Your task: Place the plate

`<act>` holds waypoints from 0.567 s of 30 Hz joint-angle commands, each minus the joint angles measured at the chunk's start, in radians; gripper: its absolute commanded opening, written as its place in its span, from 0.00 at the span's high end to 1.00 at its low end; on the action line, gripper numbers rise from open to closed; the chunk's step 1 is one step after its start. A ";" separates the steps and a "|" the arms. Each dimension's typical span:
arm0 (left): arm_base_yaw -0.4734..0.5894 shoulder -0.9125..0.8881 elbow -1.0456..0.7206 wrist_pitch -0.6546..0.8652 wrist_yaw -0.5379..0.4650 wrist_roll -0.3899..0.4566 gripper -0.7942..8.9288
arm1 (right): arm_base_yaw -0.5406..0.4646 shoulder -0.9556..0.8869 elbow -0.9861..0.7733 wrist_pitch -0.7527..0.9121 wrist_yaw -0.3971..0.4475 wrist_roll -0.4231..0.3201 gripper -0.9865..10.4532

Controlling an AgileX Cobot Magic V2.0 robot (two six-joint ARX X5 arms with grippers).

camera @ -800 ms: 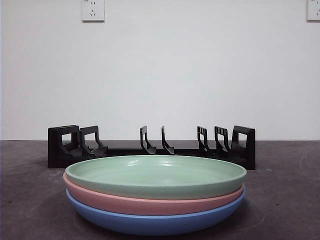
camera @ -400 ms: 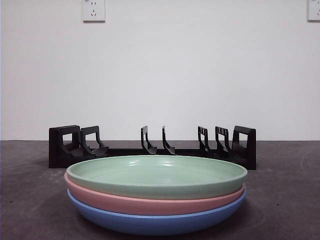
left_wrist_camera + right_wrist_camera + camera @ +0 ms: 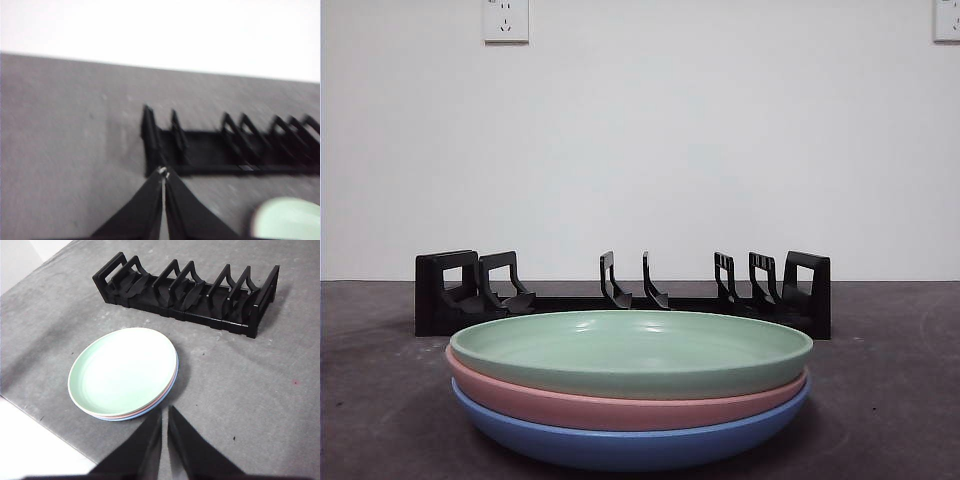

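A green plate (image 3: 630, 350) lies on top of a pink plate (image 3: 620, 405) and a blue plate (image 3: 630, 445), stacked near the table's front; the stack also shows as the green plate (image 3: 122, 370) in the right wrist view and a green edge (image 3: 287, 220) in the left wrist view. Behind the stack stands a black slotted plate rack (image 3: 620, 295), (image 3: 190, 292), (image 3: 225, 150), with nothing in its slots. My left gripper (image 3: 164, 175) is shut and holds nothing, high above the table short of the rack's end. My right gripper (image 3: 165, 412) is shut and holds nothing, above the table beside the stack.
The table top (image 3: 880, 400) is dark grey, and its edge (image 3: 45, 427) runs close by the plate stack. A white wall with two sockets (image 3: 506, 20) stands behind the rack.
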 commanded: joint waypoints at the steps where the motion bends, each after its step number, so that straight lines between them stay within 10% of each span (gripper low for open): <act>1: 0.029 -0.030 -0.158 0.185 -0.002 0.024 0.91 | 0.005 0.002 0.009 0.014 0.000 -0.012 0.90; 17: 0.030 -0.276 -0.493 0.255 -0.157 0.003 0.91 | 0.005 0.002 0.009 0.014 -0.001 -0.012 0.90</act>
